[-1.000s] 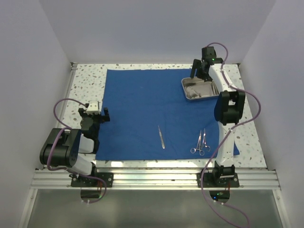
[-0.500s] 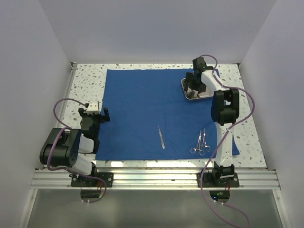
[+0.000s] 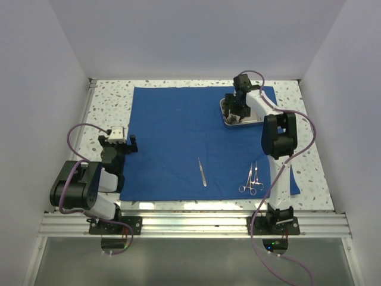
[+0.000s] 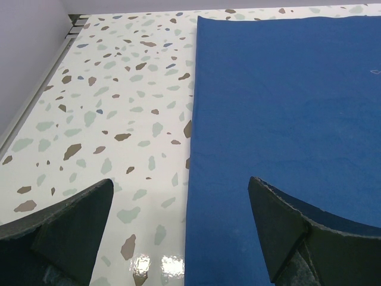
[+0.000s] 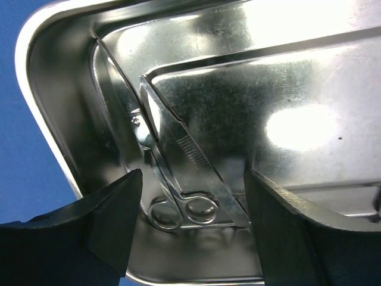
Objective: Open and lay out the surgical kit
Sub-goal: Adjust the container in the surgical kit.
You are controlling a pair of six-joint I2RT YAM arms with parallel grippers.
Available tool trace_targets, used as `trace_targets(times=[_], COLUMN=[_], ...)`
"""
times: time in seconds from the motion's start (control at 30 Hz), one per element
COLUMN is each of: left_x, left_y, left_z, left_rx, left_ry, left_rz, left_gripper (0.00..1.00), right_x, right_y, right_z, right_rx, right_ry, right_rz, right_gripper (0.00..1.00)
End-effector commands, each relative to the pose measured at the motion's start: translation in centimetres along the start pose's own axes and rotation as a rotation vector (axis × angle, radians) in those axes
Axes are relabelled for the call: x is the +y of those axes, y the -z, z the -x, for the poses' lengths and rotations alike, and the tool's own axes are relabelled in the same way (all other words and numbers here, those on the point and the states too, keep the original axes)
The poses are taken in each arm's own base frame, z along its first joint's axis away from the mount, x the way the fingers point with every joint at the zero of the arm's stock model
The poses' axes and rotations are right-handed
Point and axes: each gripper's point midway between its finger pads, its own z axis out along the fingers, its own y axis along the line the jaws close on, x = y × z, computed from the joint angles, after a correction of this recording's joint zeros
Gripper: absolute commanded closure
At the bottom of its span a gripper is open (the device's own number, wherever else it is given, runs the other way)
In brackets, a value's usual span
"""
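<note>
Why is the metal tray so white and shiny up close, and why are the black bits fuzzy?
Right wrist view: the steel tray throws back white glare, and the fingers of the right gripper, close to the lens, look blurred. Left wrist view: a small glare patch on the table.

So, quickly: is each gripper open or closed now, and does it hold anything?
Left gripper: open, holding nothing.
Right gripper: open over the steel tools in the tray, gripping nothing.
</note>
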Motion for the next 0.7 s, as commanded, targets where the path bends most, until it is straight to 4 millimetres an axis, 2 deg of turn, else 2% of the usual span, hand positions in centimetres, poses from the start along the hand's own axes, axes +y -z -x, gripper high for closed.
trace_targets(times=[0.0, 0.07, 0.2, 0.43, 0.67], left_x=[0.3, 0.3, 0.3, 0.3, 0.3], left_y=[-0.5, -0.5, -0.6, -0.5, -0.5], left_z=[2.7, 2.8, 2.8, 2.7, 2.8], left_rx=[-0.100, -0.101, -0.106, -0.100, -0.104], left_ry=[0.004, 0.004, 0.001, 0.004, 0.001], left_rz=[0.019, 0.019, 0.021, 0.019, 0.019], left_gripper=[0.00, 0.00, 0.00, 0.00, 0.00], right_x=[-0.7, -2.4, -4.2, -6.3, -11.9], right_y=[-0.5, -1.4, -3.2, -3.3, -2.0], right_z=[1.8, 1.9, 3.0, 3.9, 5.2], right_rx=[-0.043, -0.031, -0.031, -0.050, -0.062], right_ry=[0.075, 0.103, 0.145, 0.155, 0.058], right_rz=[-0.071, -0.179, -0.293, -0.377, -0.445], right_gripper=[0.28, 0.28, 0.28, 0.25, 0.25])
